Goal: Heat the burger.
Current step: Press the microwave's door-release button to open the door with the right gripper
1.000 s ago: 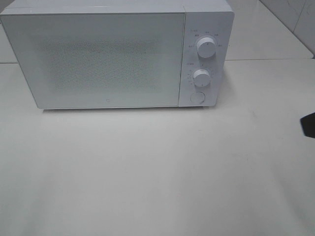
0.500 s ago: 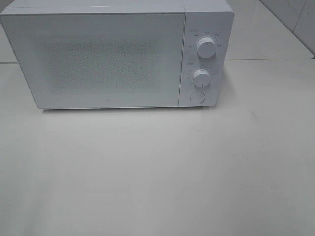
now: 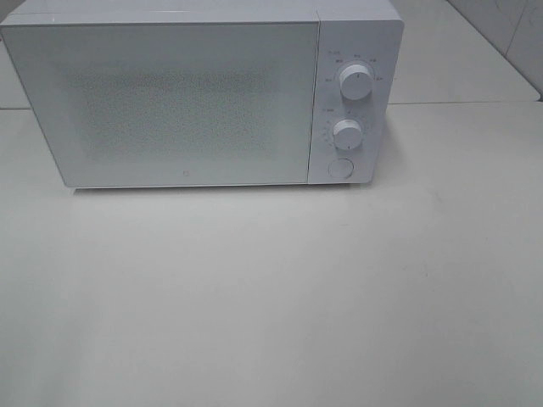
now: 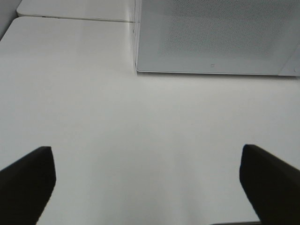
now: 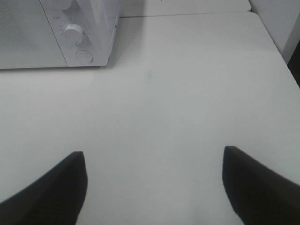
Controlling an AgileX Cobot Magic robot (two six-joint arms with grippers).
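The 1 change is at the right edge of the high view: 1 second ago a dark tip of the right arm shows there, about level with the base of the microwave [image 3: 187, 102]. Half a second ago it is already gone, and now neither arm appears from above. Nothing else differs. The door [image 3: 170, 106] sits shut and flush, and the 2 knobs, upper [image 3: 355, 81] and lower [image 3: 348, 134], and the round button [image 3: 339, 168] look the same across all 3 moments. The burger is in none of the 3 current views. The dotted window in the door is too cloudy to see through, so I judge the burger is inside the oven but cannot confirm it. The left claw [image 4: 146, 157] is released, its 2 dark fingers [image 4: 28, 183] spread wide over the table [image 3: 271, 305] with nothing between them. The right claw [image 5: 153, 157] is released the same way and is empty, with the oven's control panel well ahead of it. With the door closed and both claws empty and drawn back, the task reads as at or near its end. The marks around the knobs are too small to tell whether the timer is set.
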